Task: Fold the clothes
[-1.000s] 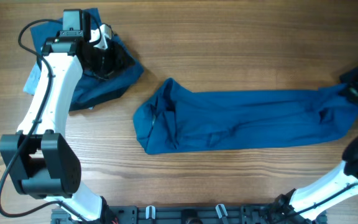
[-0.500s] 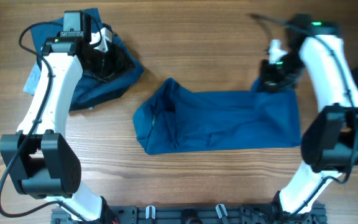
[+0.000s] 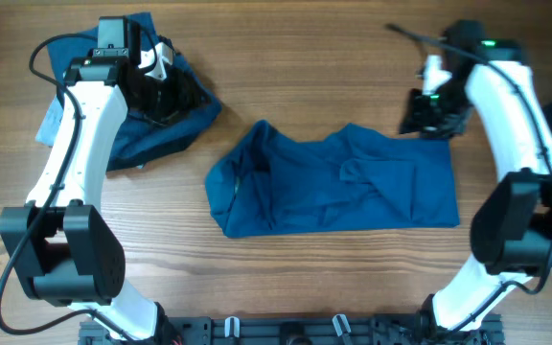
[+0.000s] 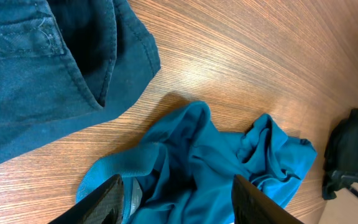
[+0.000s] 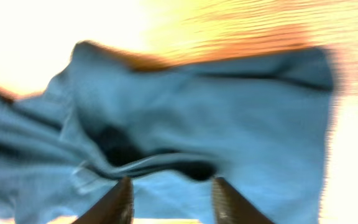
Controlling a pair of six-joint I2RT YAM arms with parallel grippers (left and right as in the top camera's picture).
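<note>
While the right tool hung just beside the far right corner of the blue garment, I could see that it held nothing. The right wrist view was blurred, but it showed the fingers spread apart above blue cloth, not pinching it.

The garment lay in the middle of the tabletop as a rough rectangle. It was rumpled along its far edge and had a rounded opening at its left end.

The left tool hovered over a dark garment heaped at the far left, apart from the blue one. Its fingers were also wide apart and gripped nothing.

I judged the blue cloth to be light, limp and not at all fragile. It would sag from any single hold, bunch where pushed, and probably slide easily on the smooth wood.

The best holds looked to be the corners and the stitched edges, where the cloth is thicker and less likely to slip out. With one tool on each corner of a short end, every layer pinched, the edge would stay straight as it was carried over. A grab in the middle would only make more wrinkles.
</note>
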